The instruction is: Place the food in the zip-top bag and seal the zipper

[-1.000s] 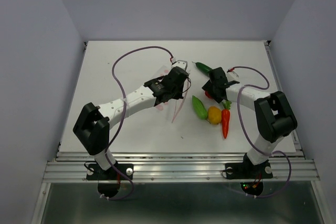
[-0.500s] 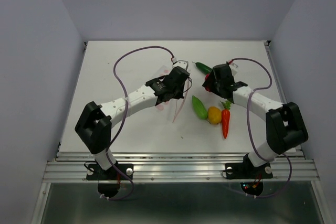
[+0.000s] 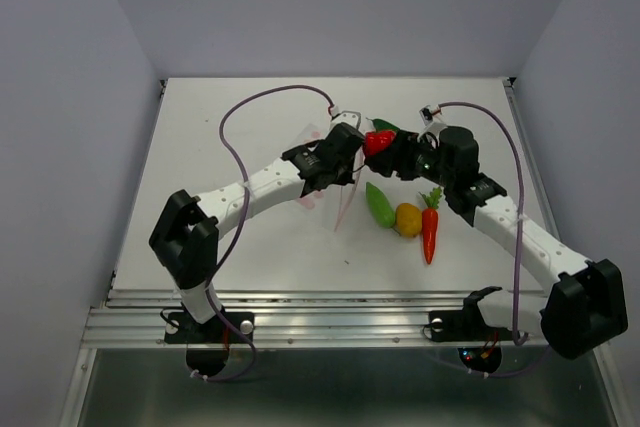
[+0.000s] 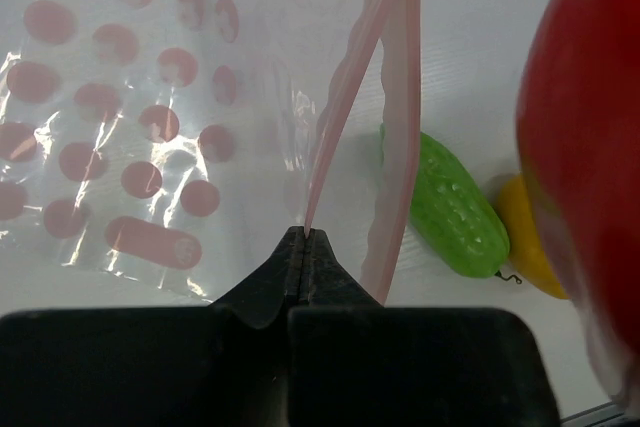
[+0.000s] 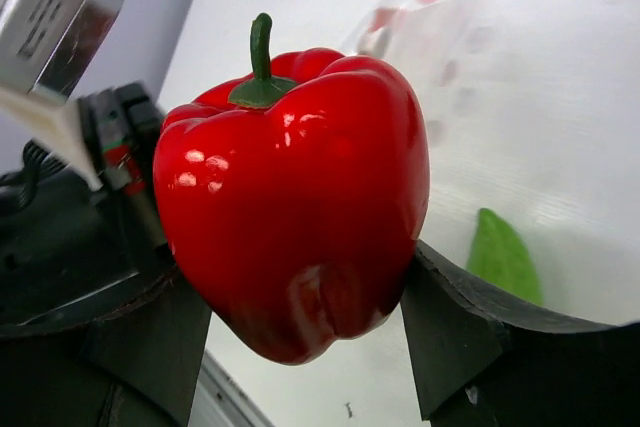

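Near the middle of the overhead view, we have the right end effector [image 5: 300, 342] clamped around the red bell pepper [image 3: 378, 141], holding it clear of the bench [image 3: 200, 127] and just beside the left end effector [image 3: 345, 152]. The left one is pinched tight on one lip of the zipper [image 4: 345, 97]. From the left wrist view that pink strip runs up from the fingertips while the other lip hangs apart to its right, so the mouth of the zip-top bag [image 4: 120, 127] gapes a little. The bag's dotted body spreads across the left of that frame, and no food shows inside it. We judge the step in hand to be loading the first piece, with the pepper at the mouth but not yet between the lips. The light green pod [image 3: 379, 205], the yellow-orange piece [image 3: 407, 219] and the carrot [image 3: 429, 229] lie grouped on the bench just below the two end effectors in the overhead view. The dark green cucumber [image 3: 390, 128] peeks out just above the pepper. The next move calls for steering the pepper between the two pink lips. The gap looks narrow against the pepper's width, so we expect the left side must draw its lip wider. We would have the right let go only once the pepper sits past the strip.
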Robot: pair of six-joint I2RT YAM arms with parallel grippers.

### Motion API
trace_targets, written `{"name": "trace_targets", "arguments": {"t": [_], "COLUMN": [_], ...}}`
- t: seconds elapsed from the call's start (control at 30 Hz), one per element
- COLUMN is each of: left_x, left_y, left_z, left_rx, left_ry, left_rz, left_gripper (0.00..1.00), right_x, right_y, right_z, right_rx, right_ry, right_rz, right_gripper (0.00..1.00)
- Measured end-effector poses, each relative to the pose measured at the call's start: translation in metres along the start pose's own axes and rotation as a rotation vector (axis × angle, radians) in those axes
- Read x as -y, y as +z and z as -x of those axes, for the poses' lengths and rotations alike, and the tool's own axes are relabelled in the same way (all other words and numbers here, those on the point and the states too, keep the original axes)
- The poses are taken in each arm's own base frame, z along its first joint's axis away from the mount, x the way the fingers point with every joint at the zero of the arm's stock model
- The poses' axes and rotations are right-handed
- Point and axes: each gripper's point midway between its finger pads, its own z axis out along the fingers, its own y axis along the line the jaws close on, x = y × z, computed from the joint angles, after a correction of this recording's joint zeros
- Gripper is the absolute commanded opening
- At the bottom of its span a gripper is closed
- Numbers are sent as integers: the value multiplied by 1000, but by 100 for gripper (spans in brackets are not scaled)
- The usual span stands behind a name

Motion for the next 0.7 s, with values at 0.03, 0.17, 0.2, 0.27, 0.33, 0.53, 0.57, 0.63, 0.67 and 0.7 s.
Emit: {"name": "trace_targets", "arguments": {"t": [0.03, 0.17, 0.2, 0.27, 0.33, 0.53, 0.57, 0.63, 0.67, 0.7], "left_x": [0, 2, 2, 0, 0, -4, -4, -3, -3, -3], "left_y": [0, 0, 0, 1, 1, 2, 1, 1, 1, 1], "left_z": [1, 3, 3, 3, 3, 3, 2, 3, 3, 3], "left_rx": [2, 6, 3, 1, 1, -5, -5, -5, -5, -5], "left_ry": [-3, -19, -22, -30, -36, -52, -54, -58, -59, -60], "left_rz": [-1, -3, 0, 3, 5, 21, 19, 18, 17, 16], "left_gripper": [0, 0, 0, 0, 0, 0, 0, 0, 0, 0], "right_x": [-8, -20, -21, -19, -17, 1, 5, 13, 17, 20], "right_y": [-1, 0, 2, 6, 12, 28, 30, 34, 35, 36], "right_z": [-4, -20, -23, -28, -42, -67, -70, -78, -81, -84], "right_rx": [-19, -89, -99, -123, -171, -254, -264, -285, -294, -300], "right_ry": [-5, -2, 1, 9, 21, 68, 76, 92, 98, 102], "right_rz": [50, 138, 146, 153, 159, 122, 108, 75, 57, 40], "right_gripper": [29, 28, 28, 27, 27, 26, 25, 25, 25, 25]}}
